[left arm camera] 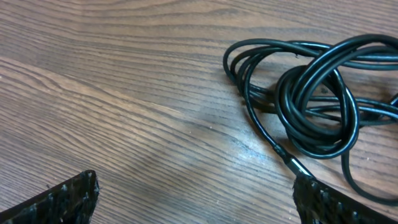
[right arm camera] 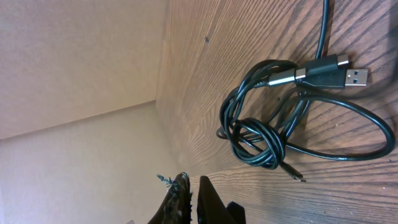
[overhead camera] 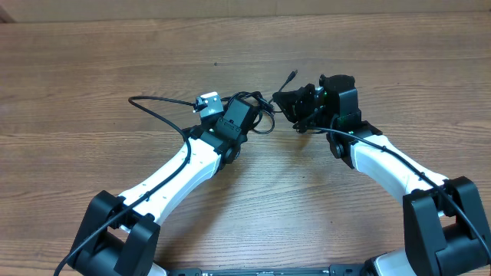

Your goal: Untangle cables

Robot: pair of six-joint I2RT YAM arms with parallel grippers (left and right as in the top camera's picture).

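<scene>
The cables (left arm camera: 317,106) are thin black cords looped into a knot on the wooden table, lying to the right in the left wrist view. One strand runs down to my left gripper's right fingertip (left arm camera: 329,199). My left gripper (left arm camera: 199,199) is open wide over bare wood, holding nothing. In the right wrist view the cables (right arm camera: 261,134) lie ahead with two USB plugs (right arm camera: 336,73) and a slim plug tip (right arm camera: 298,177). My right gripper (right arm camera: 194,186) is shut and empty, clear of the knot. Overhead, the cables (overhead camera: 265,119) lie between the left gripper (overhead camera: 247,103) and the right gripper (overhead camera: 285,102).
A thicker black wire (overhead camera: 153,103) belonging to the left arm loops out to the left. A plug-tipped cord end (overhead camera: 291,76) pokes up behind the right gripper. The wooden table (overhead camera: 92,54) ends at a beige wall (right arm camera: 81,62).
</scene>
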